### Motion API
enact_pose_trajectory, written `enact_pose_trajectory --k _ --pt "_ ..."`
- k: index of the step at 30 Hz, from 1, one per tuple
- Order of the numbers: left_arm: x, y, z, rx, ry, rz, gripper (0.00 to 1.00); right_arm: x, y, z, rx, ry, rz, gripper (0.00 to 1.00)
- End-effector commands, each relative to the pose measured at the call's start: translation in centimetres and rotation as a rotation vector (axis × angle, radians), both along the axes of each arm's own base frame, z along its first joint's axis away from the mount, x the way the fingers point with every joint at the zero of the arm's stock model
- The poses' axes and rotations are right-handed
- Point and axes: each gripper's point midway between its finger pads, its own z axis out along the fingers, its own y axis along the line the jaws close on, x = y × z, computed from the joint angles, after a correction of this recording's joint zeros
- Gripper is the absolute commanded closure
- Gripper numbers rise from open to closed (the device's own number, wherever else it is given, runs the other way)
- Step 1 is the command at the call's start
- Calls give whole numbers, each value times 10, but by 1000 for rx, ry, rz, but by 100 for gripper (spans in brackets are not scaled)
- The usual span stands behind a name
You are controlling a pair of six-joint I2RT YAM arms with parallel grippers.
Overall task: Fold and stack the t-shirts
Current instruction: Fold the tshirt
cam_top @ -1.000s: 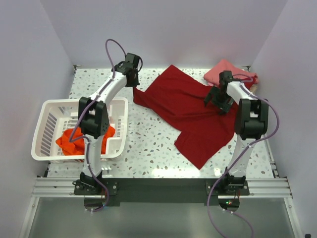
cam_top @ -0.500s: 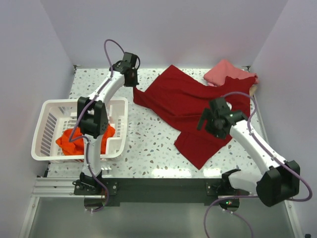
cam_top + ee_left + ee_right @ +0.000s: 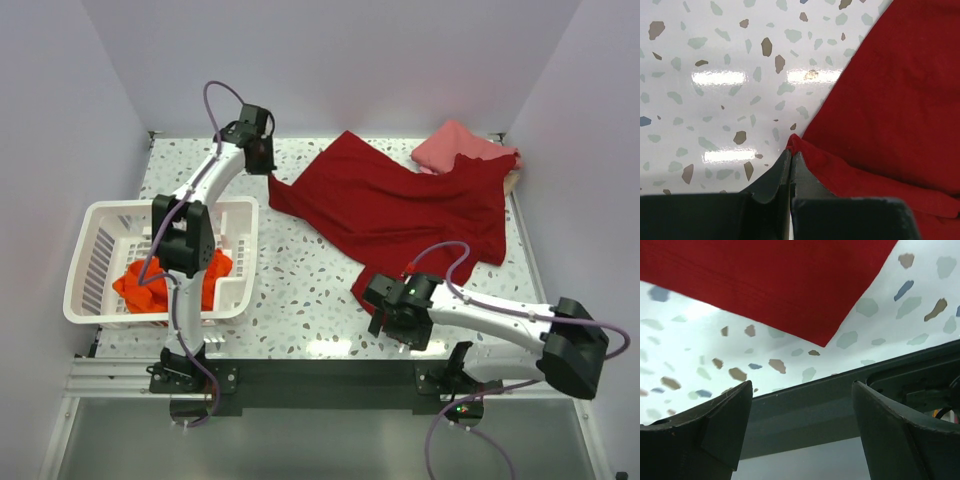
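Observation:
A large dark crimson t-shirt (image 3: pixel 400 205) lies spread over the middle and right of the table. My left gripper (image 3: pixel 268 170) is shut on its far-left corner (image 3: pixel 795 142), with the fingertips (image 3: pixel 782 167) pinched together well above the speckled top. My right gripper (image 3: pixel 382 308) is open and empty, low over the table by the shirt's near corner (image 3: pixel 824 342). Its fingers (image 3: pixel 722 422) hang just inside the dark front rail. An orange-red t-shirt (image 3: pixel 140 283) lies crumpled in the basket. A folded pink t-shirt (image 3: pixel 452 142) sits at the far right, with a tan edge (image 3: pixel 513 180) beside it.
The white slotted basket (image 3: pixel 90 262) stands at the left front, beside the left arm's lower link. The dark front rail (image 3: pixel 840 405) runs along the table's near edge. Lilac walls close in the back and both sides.
My right arm has swung from the shirt's far right side down to its near corner, its jaws narrowing slightly. The left gripper still holds its corner in the same place.

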Motion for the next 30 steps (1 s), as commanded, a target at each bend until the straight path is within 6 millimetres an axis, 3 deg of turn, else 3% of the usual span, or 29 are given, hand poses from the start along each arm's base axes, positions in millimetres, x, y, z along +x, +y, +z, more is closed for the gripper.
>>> enact_pose_trajectory --k 1,6,9,20,26,30 --pt "6 7 20 -31 -48 -2 100 7 9 -4 -29 -29 -121 17" --pt "6 14 25 -45 -56 8 100 10 6 -1 -21 -70 -169 19" --pt "6 19 25 -49 -54 20 100 3 -6 -14 -27 -64 -209 23" --pt "8 14 26 -109 -42 8 100 27 -20 -23 6 -210 -291 34" --pt "6 18 21 -96 -33 15 100 29 -15 -34 15 -185 -263 37" --pt "4 21 23 -89 -39 19 100 35 6 -45 64 -163 -226 38"
